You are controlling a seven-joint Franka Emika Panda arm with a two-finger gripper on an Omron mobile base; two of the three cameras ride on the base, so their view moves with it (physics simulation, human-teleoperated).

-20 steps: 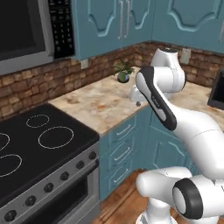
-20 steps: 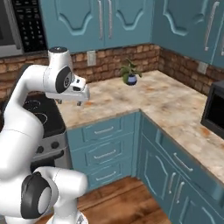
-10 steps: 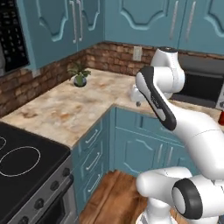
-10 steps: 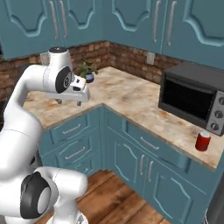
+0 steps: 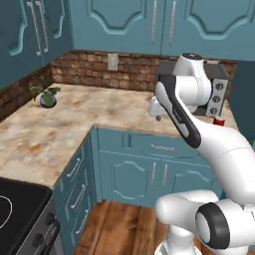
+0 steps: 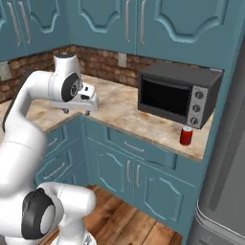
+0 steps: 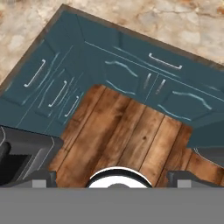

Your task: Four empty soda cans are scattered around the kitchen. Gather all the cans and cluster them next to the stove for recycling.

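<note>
We count one small red cylindrical soda can (image 6: 186, 136) on the mottled beige stone counter (image 6: 124, 107), standing upright at about four o'clock from the dark grey microwave oven (image 6: 177, 94), just beside its knob end and near the counter's front edge; in the left base view a sliver of that can (image 5: 219, 120) peeks past the arm at three o'clock. The black glass stove (image 5: 17, 209) sits at seven o'clock in that view, well apart from the can, with nothing gathered beside it yet. Our claw (image 6: 90, 103) hangs empty over the floor in front of the counter, its fingers spread wide, with nothing between them. We judge the can light, thin-walled and easy to dent or tip, with a smooth, slippery skin, so we would take it around the middle of its side wall, squarely across the width, with a gentle squeeze. Other counts: one microwave, one small green potted plant (image 5: 47, 95) at nine o'clock by the brick backsplash, and one steel refrigerator (image 6: 225, 167) at the far right.
</note>
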